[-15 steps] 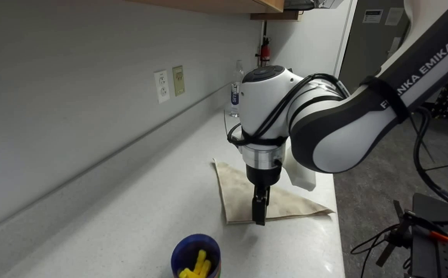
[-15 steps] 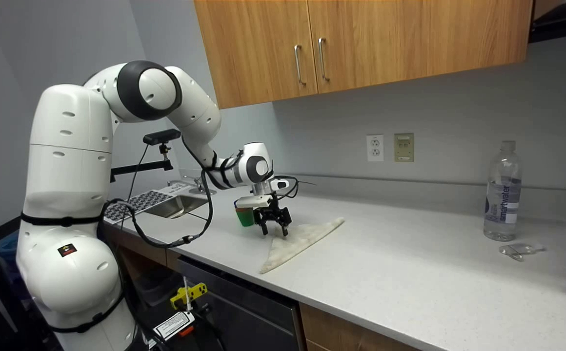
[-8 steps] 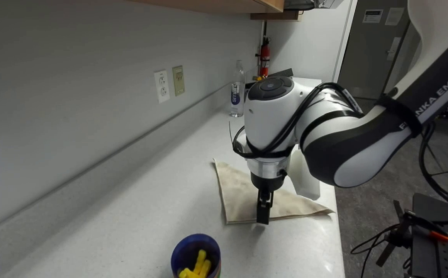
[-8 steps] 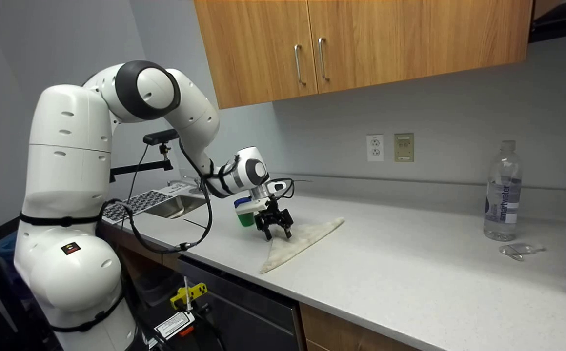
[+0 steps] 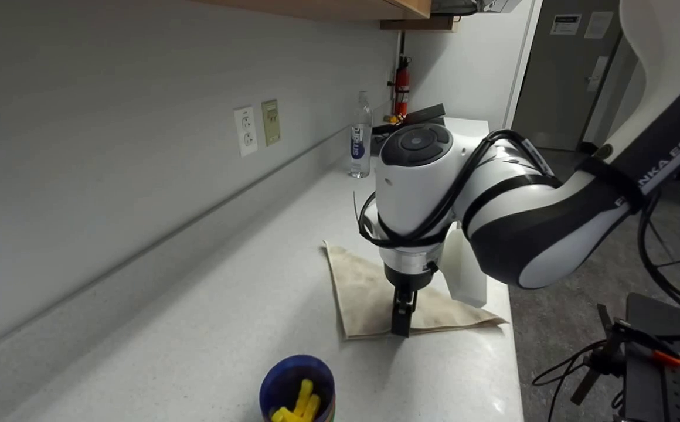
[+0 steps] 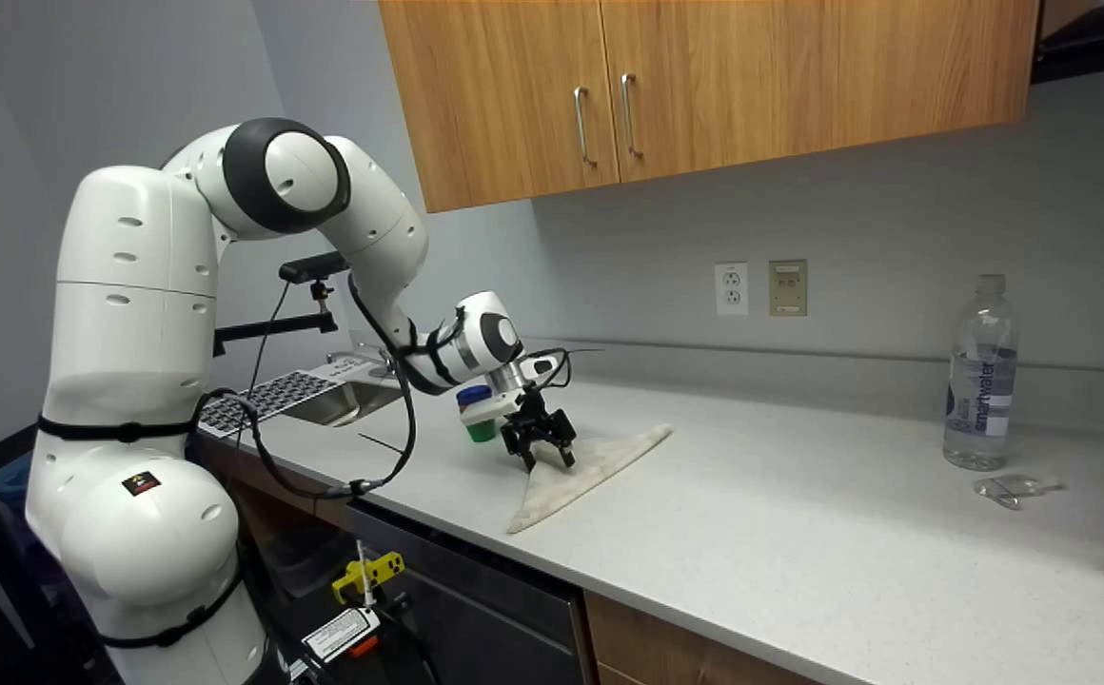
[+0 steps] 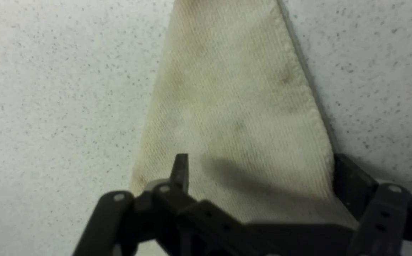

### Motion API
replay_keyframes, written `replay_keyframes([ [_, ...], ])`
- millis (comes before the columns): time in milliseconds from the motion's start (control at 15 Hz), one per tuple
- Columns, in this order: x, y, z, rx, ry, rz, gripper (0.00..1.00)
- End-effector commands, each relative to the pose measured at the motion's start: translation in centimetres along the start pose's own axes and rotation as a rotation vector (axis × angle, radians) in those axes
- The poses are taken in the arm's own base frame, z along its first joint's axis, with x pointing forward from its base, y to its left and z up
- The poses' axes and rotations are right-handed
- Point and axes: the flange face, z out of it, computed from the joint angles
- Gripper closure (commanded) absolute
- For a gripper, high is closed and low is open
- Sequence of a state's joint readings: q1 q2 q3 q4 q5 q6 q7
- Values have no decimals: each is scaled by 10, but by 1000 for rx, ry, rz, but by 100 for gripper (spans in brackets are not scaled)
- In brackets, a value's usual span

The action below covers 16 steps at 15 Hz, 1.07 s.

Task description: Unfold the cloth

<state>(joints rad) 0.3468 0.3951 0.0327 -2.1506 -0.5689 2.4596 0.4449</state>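
A beige cloth (image 5: 363,293) lies folded into a triangle on the white counter. It also shows in an exterior view (image 6: 552,497) and fills the middle of the wrist view (image 7: 234,99). My gripper (image 5: 400,333) points down at the cloth's edge nearest the cup, and it shows in an exterior view too (image 6: 549,464). In the wrist view my gripper (image 7: 259,160) is open with its fingers wide apart. One finger is over the cloth. The other is at the hemmed edge, seemingly touching it, with the cloth slightly bent there. Cloth lies between the fingers, not pinched.
A blue-rimmed cup (image 5: 297,366) with yellow pieces stands near the gripper; its green side shows in an exterior view (image 6: 482,430). A water bottle (image 6: 980,400) stands by the wall. A small clear item (image 6: 1014,490) lies near it. The counter's front edge (image 5: 513,357) is close to one cloth corner.
My gripper has come down to the cloth's edge and shifted slightly over it, with the arm lowering. The cloth lies in the same place. The fingers stay apart.
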Motion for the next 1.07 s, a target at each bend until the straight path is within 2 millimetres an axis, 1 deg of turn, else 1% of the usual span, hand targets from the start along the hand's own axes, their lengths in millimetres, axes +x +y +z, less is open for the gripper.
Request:
replay_keyframes([
  [0, -6, 2, -5, -34, 42, 13, 0],
  [267, -8, -4, -10, -62, 61, 22, 0],
  [333, -7, -4, -10, -68, 65, 24, 4],
  [400, -7, -5, -11, -75, 70, 27, 26],
  [533, -8, -7, -12, -86, 77, 33, 31],
  [800, -8, -7, -13, -104, 91, 43, 64],
  [1000, -8, -4, -13, -105, 92, 54, 86],
])
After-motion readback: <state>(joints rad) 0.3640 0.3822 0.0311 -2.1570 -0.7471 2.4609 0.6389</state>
